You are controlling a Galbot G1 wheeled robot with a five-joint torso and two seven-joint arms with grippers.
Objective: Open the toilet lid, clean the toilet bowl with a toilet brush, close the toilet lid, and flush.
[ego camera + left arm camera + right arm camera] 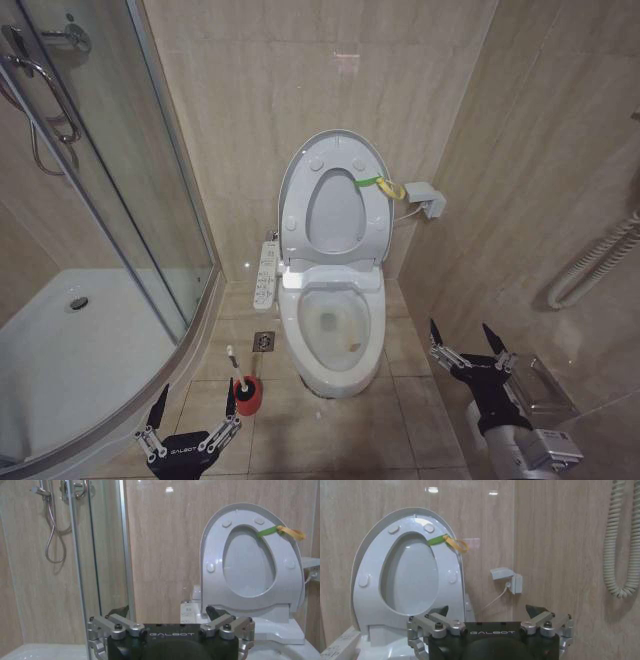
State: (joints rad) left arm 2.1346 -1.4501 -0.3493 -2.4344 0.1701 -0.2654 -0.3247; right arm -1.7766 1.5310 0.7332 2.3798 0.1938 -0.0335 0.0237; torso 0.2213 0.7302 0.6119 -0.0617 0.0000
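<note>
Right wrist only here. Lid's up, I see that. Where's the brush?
Observer: Brush stands in its red holder on the floor, on the robot's left of the bowl.
Operator: Anything reaching for it?
Observer: Left claw is open and empty, low, right beside the holder in the head view; I can't tell if they touch.
Operator: Inside of the bowl?
Observer: Uncovered, with a small brownish mark low on the inner wall.
</note>
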